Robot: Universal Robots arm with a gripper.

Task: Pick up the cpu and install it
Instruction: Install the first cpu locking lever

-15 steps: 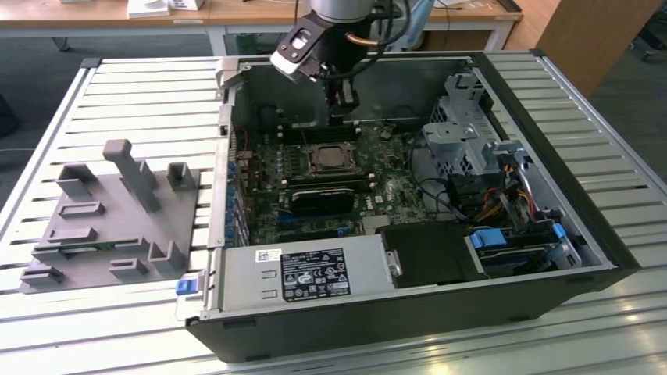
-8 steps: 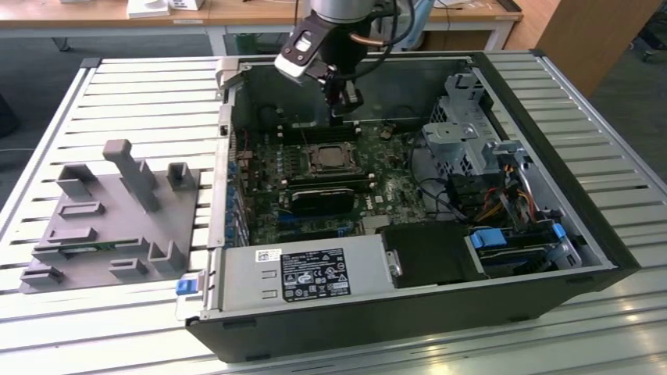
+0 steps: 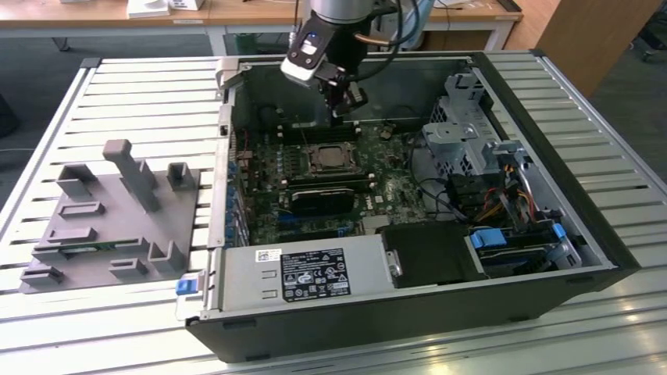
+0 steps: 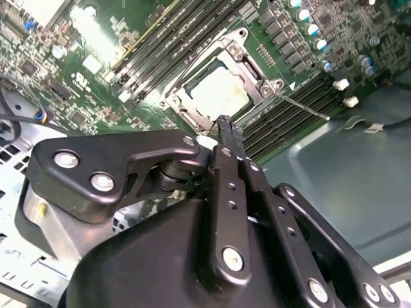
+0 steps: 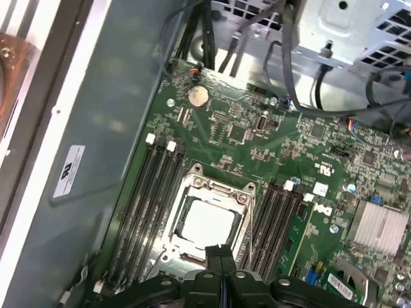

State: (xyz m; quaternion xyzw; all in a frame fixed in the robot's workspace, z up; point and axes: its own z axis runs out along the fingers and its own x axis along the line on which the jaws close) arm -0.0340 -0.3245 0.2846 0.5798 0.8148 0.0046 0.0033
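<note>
The cpu [image 3: 331, 160] lies flat in its socket on the motherboard inside the open computer case [image 3: 583, 226], its silver top showing within the metal socket frame. In both wrist views the cpu [image 4: 215, 93] [image 5: 207, 224] sits just beyond my fingertips. My gripper [image 3: 339, 117] hangs above the board, a little toward the case's back wall from the socket. Its fingers [image 5: 221, 253] are pressed together with nothing between them, and the gripper [image 4: 228, 128] stands apart from the chip.
Memory slots [image 5: 144, 205] flank the socket on both sides. A black heatsink-like block [image 3: 323, 199] lies nearer the front, and a grey power supply box [image 3: 297, 273] in front of it. A drive cage [image 3: 458, 117] and cables [image 3: 490, 195] fill the exterior view's right. A grey fixture [image 3: 109, 226] stands outside on the slatted table.
</note>
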